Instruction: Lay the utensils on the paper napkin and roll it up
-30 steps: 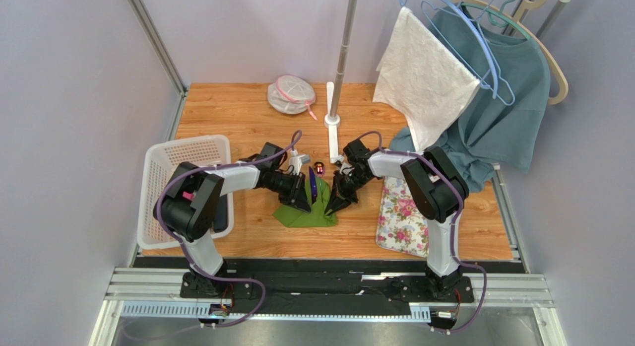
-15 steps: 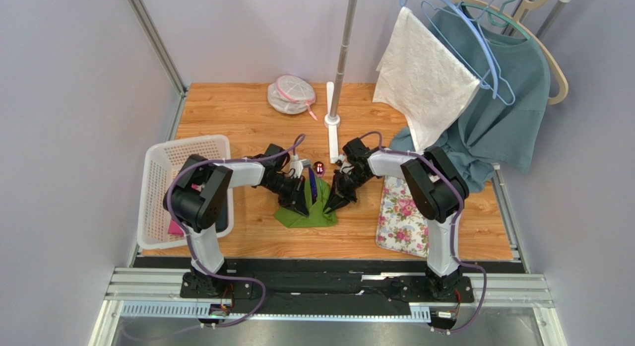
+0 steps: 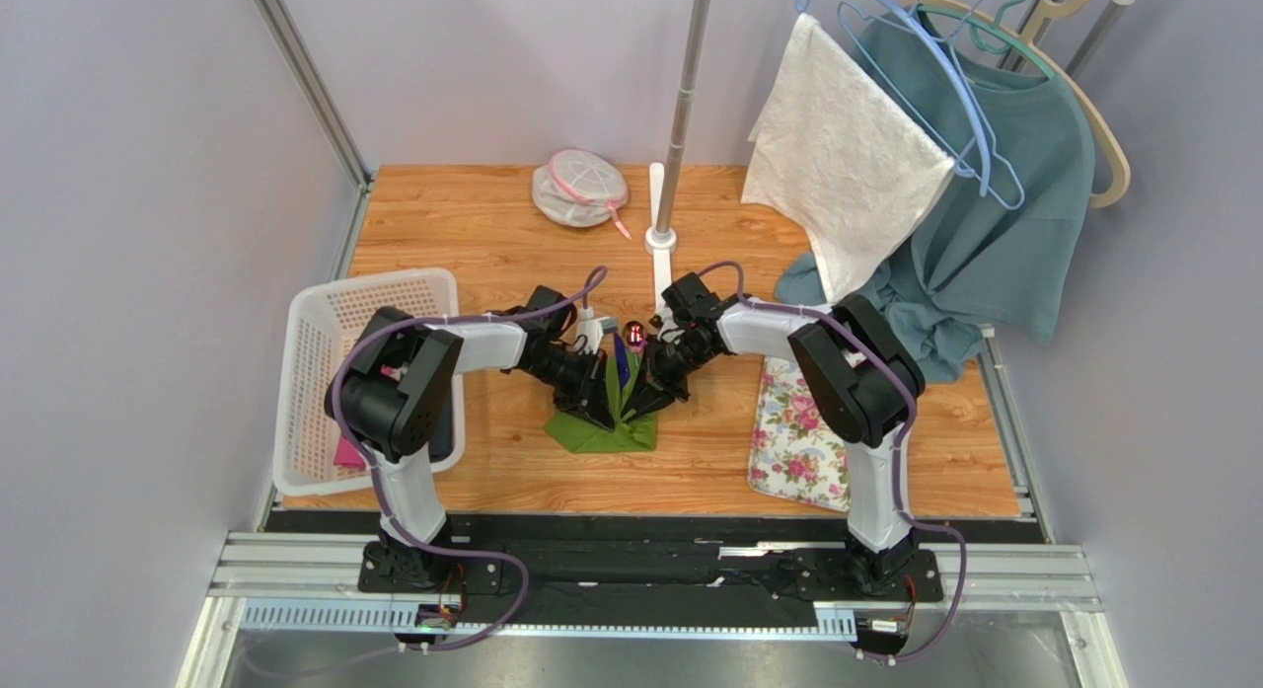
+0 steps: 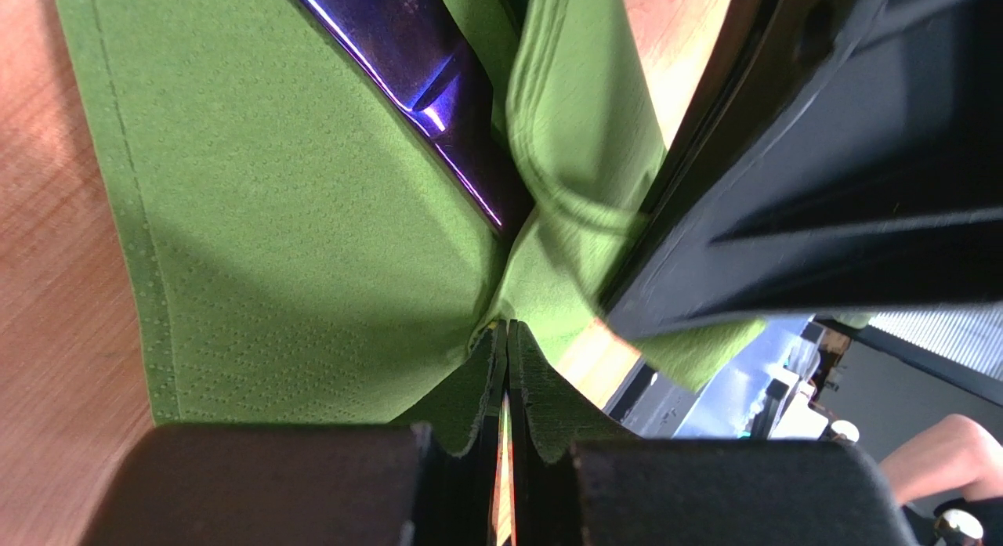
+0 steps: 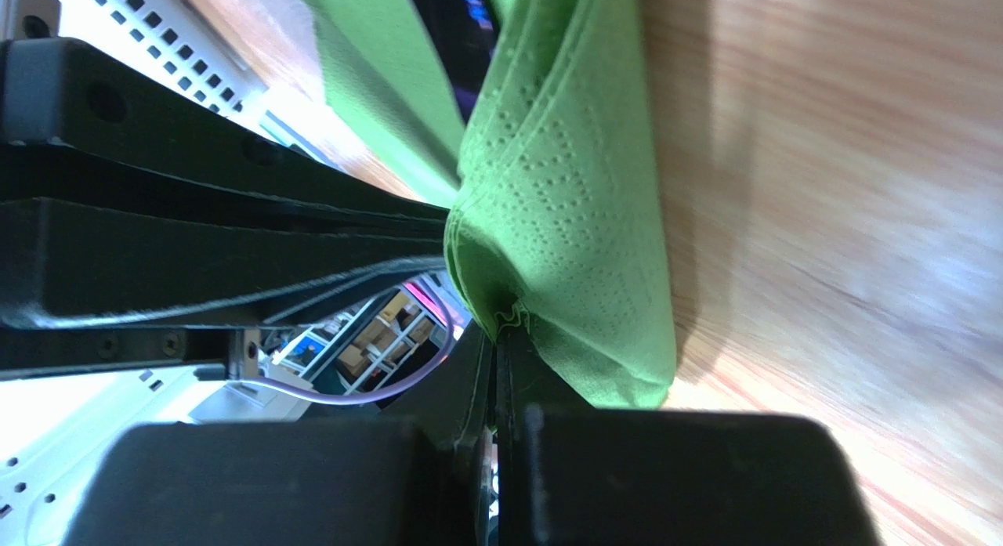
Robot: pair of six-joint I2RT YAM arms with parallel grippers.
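Note:
The green paper napkin (image 3: 605, 429) lies mid-table, its two sides lifted toward each other. My left gripper (image 3: 608, 407) is shut on the napkin's left edge (image 4: 353, 276), pinched at the fingertips. My right gripper (image 3: 638, 402) is shut on the right edge, and the green fold (image 5: 565, 217) bunches at its tips. The utensils lie inside the fold: a blue-purple stick (image 4: 412, 76) runs along the crease, and a glossy reddish head (image 3: 635, 333) shows at the napkin's far end. The two grippers stand almost touching above the napkin.
A white basket (image 3: 371, 296) stands at the left. The floral mat (image 3: 801, 429) lies right of the napkin. A pole on a white base (image 3: 663, 237), a mesh pouch (image 3: 578, 185), a white cloth (image 3: 838, 155) and a teal shirt (image 3: 993, 229) on hangers fill the back.
My right gripper moved left with the napkin's right edge, closing the gap to the left gripper. The left gripper's jaws closed on the left edge. The napkin now looks narrower.

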